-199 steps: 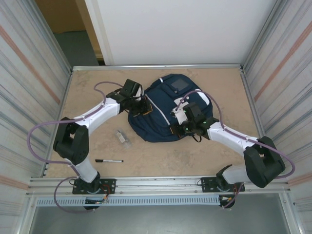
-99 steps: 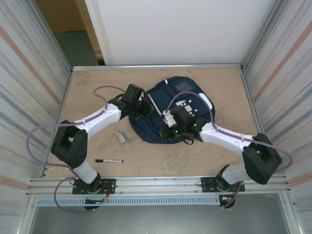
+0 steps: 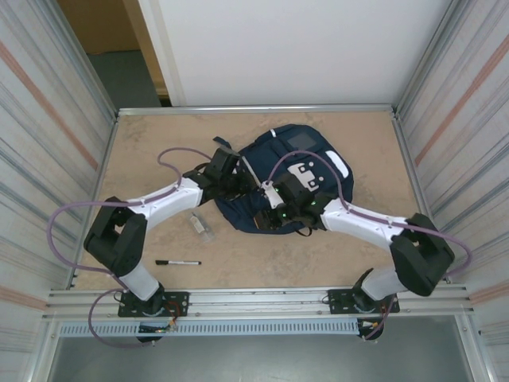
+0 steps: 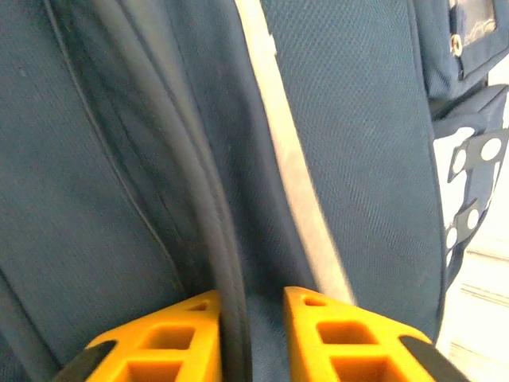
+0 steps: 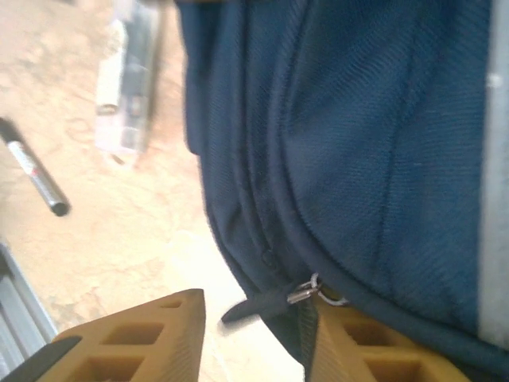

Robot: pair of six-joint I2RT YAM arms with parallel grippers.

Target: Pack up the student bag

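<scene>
The student bag (image 3: 274, 155), navy with a grey stripe (image 4: 278, 119) and a dotted white patch, lies flat mid-table. My left gripper (image 3: 237, 185) sits on the bag's left side. In the left wrist view its orange fingers (image 4: 342, 334) stand apart over the fabric (image 4: 358, 119), with a dark piped seam (image 4: 227, 263) running between them. My right gripper (image 3: 266, 216) is at the bag's near-left edge (image 5: 358, 119). Its jaws are open, and a dark zipper pull (image 5: 266, 302) with a silver ring lies loose in the gap beside the right finger.
A black marker (image 3: 178, 262) lies on the table near the left arm's base, also in the right wrist view (image 5: 36, 167). A small clear plastic item (image 3: 200, 224) rests just left of the bag. Metal rails and ribbed walls bound the table.
Both grippers have gone from shut to jaws apart. The right gripper slid left along the bag's near edge, and the left gripper shifted slightly right and nearer.
</scene>
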